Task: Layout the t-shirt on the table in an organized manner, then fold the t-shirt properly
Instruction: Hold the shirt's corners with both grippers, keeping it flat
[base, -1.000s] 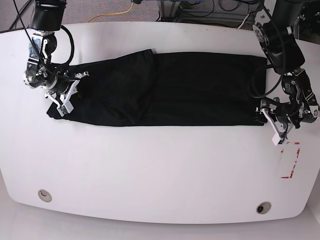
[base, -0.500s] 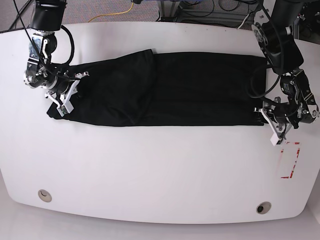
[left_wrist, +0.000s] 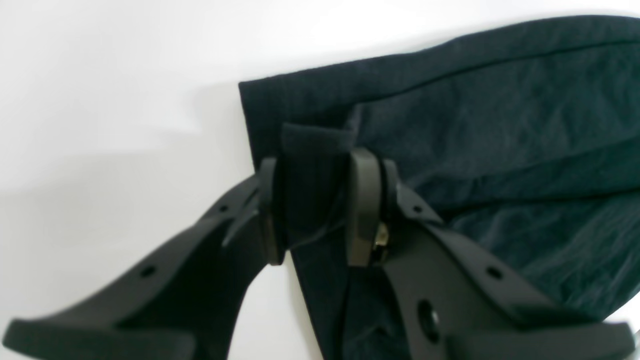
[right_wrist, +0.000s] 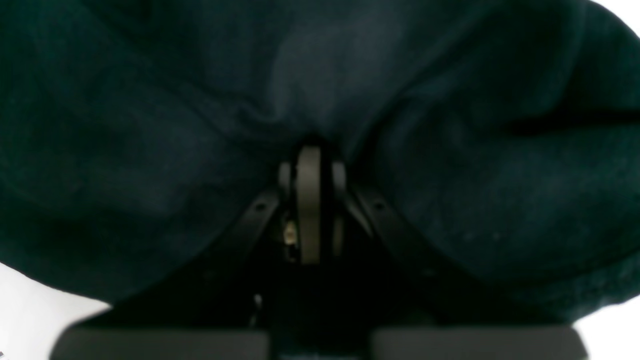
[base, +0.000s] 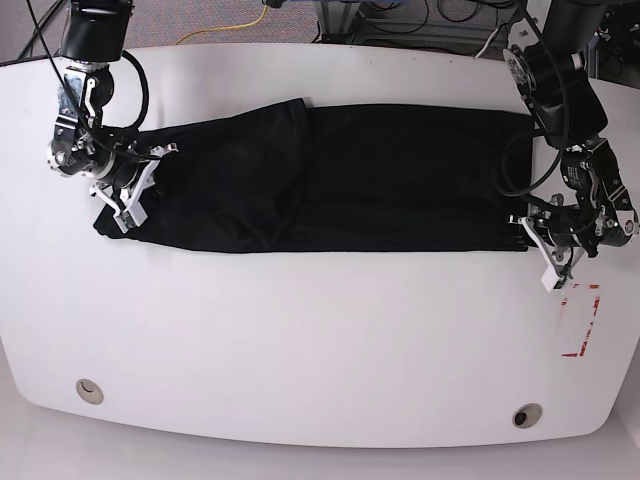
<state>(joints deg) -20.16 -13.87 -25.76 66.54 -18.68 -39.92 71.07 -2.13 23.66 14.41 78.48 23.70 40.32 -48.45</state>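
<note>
Cloth runs lengthwise across the glossy white tabletop (base: 320, 340), and that is what the next move hangs on: the plain black t-shirt (base: 330, 180), already folded into a long narrow band, has its long axis side to side, with one arm at each short end. The left gripper (left_wrist: 312, 205) sits at the end near the red tape outline (base: 582, 320), and the left wrist view shows a tuck of the corner hem pinched between its two dark pads, so it is grasping fabric there. The right gripper (right_wrist: 310, 200) is at the opposite end with its jaws clenched tight, black cloth bunched all around the tips; I judge it holds that end too. Each arm is nearest its own end, neither reaching across. With both ends held, I'd guess the band could be tensioned or carried over end to end.
</note>
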